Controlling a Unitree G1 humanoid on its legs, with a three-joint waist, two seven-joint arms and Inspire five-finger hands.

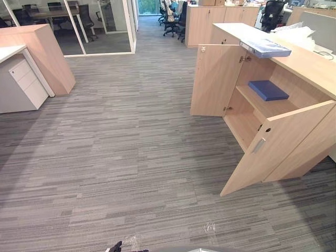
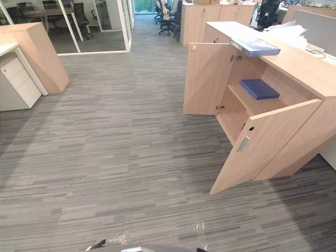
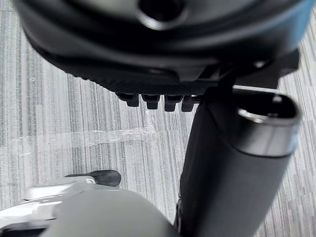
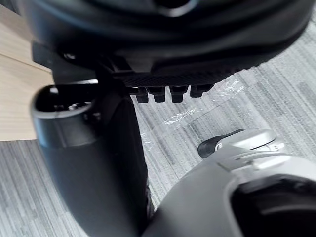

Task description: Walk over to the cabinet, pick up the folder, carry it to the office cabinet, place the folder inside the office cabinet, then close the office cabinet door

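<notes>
Grey striped carpet (image 1: 131, 157), glass partitions (image 1: 105, 26)

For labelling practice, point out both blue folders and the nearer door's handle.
dark blue folder (image 1: 268, 90), left eye view, cover's middle.
light blue folder (image 1: 266, 48), left eye view, cover's middle.
door handle (image 1: 258, 145), left eye view, its middle.

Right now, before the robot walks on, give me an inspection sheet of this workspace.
Surface: grey carpet floor, a clear tape patch stuck on it.
Job's things: cabinet, both doors open; dark blue folder flat on its shelf.
Clutter: pale folder overhanging the cabinet top.
Robot hands: left robot hand and right robot hand relaxed, empty.
Cables: nothing seen.
Surroundings: white drawer unit, glass partition, office chairs.
</notes>
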